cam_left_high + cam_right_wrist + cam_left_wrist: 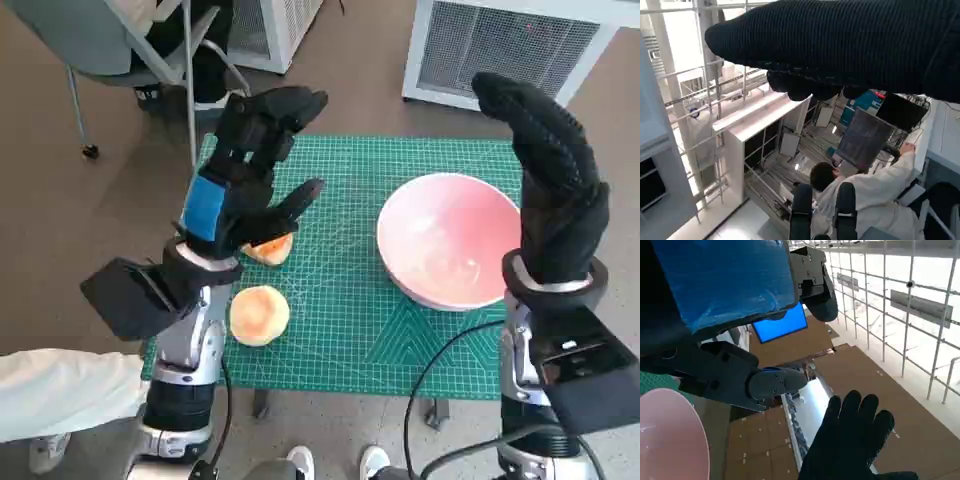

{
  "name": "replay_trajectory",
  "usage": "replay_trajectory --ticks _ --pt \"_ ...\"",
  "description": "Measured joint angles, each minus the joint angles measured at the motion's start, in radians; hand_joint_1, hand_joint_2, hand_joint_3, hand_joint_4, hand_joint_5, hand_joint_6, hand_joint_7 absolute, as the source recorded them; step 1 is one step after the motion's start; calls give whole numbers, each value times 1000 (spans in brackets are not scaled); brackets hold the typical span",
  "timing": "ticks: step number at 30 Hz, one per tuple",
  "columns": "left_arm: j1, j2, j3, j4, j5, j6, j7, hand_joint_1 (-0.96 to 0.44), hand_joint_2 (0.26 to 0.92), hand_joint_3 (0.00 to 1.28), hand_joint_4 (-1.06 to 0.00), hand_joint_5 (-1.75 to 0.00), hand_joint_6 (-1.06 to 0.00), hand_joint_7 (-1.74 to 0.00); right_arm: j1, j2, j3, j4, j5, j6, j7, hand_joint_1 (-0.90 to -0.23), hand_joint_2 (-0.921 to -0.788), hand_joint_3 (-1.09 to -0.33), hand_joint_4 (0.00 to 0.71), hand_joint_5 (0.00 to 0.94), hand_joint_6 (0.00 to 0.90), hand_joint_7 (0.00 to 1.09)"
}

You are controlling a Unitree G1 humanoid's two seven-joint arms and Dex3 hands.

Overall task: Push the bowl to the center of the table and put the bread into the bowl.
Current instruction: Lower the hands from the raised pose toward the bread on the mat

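Note:
A pink bowl point(450, 250) sits on the right part of the green cutting mat point(350, 330); its rim also shows in the left wrist view point(670, 440). Two pieces of bread lie on the mat's left side: a round bun point(259, 315) near the front edge and another piece point(270, 248) partly hidden under my left hand. My left hand point(250, 170) is raised above the mat with fingers spread, holding nothing. My right hand point(550, 180) in the black glove stands upright over the bowl's right rim, fingers extended, empty. It also shows in the left wrist view point(850, 440).
A chair point(120, 50) and a person's legs are behind the table's left corner. A white grille unit point(510, 50) stands behind the right side. A white sleeve point(50, 395) shows at the lower left. A person sits in the right wrist view point(860, 195).

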Motion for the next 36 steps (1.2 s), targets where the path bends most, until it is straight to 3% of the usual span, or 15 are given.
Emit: replay_trajectory --ticks 23,31,36 --pt "0 -6 0 0 2 0 0 -376 921 359 -101 -591 -2 -1019 28 -9 -27 -5 -5 -6 1 -385 -921 -515 408 0 114 733" --pt "3 -7 6 -1 -2 0 1 -370 921 360 -98 -598 -1 -1028 34 -82 -128 148 38 -103 9 -377 -921 -506 413 2 152 666" --pt "11 -7 10 -3 -5 0 6 -369 921 365 -89 -600 1 -1033 36 -126 -205 273 26 -151 -37 -370 -921 -509 412 1 162 635"
